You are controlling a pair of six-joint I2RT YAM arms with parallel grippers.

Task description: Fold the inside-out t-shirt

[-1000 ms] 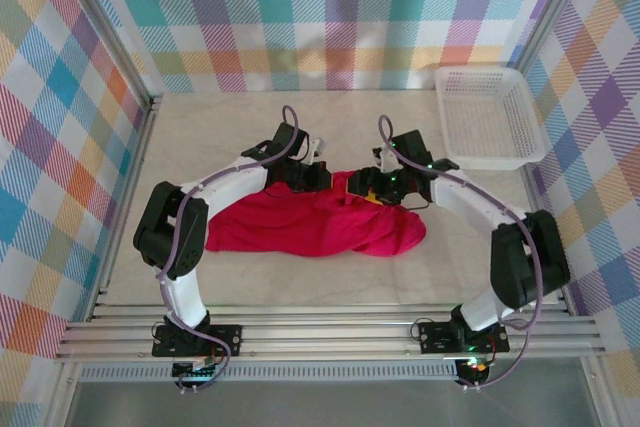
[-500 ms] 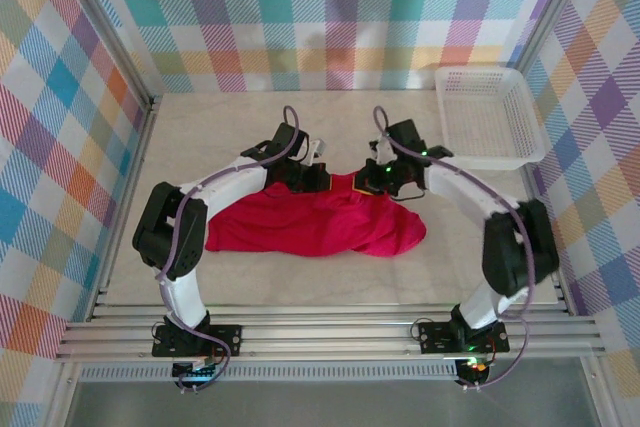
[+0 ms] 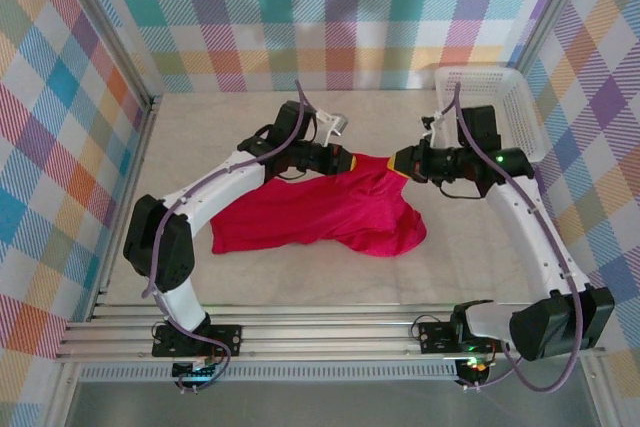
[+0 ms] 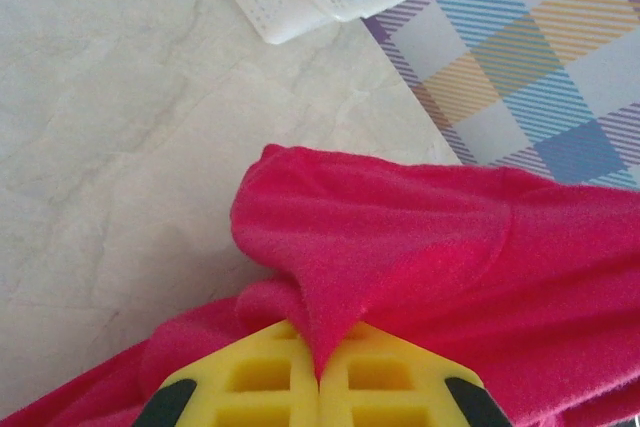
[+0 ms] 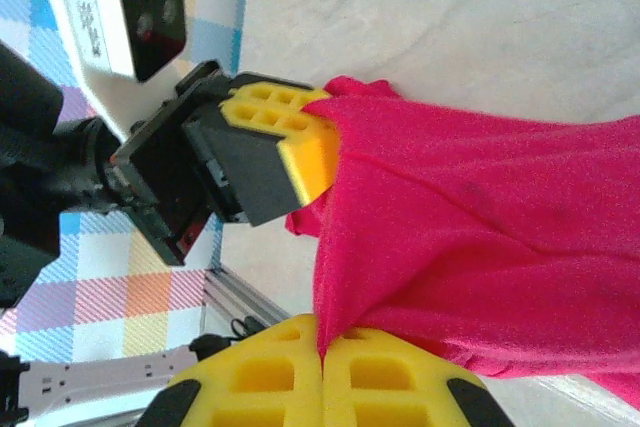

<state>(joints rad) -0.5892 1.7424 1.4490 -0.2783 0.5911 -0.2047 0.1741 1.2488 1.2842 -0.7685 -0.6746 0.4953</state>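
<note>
Top view: the inside-out t-shirt (image 3: 320,219) was seen bunched on the middle of the table (image 3: 200,137), with its far edge lifted between the two arms. The left gripper (image 3: 350,160) and the right gripper (image 3: 398,164) were each closed on that edge, near one another, with a short span of red cloth between them. A white mesh basket (image 3: 520,87) was set in the far right corner, well apart from the cloth.

Left wrist view: the yellow pads of the left gripper (image 4: 320,372) were pressed together on a pinched ridge of the t-shirt (image 4: 420,247), and only a thin fold was caught.

Right wrist view: the right gripper (image 5: 322,357) was likewise clamped on a fold of fabric, with the left gripper (image 5: 318,152) seen just across the stretched cloth.

The step was judged to be the lifting and spreading of the garment. It would be done best if both pinches were kept firm, the hands were raised evenly and drawn apart until the edge ran taut, and the cloth was then laid flat. Because the folds held were thin, a slip was thought possible under a sharp pull.

The surface was pale and marble-patterned. It was enclosed by plaid walls (image 3: 330,7) and bounded by metal rails (image 3: 330,332) at the near edge.
</note>
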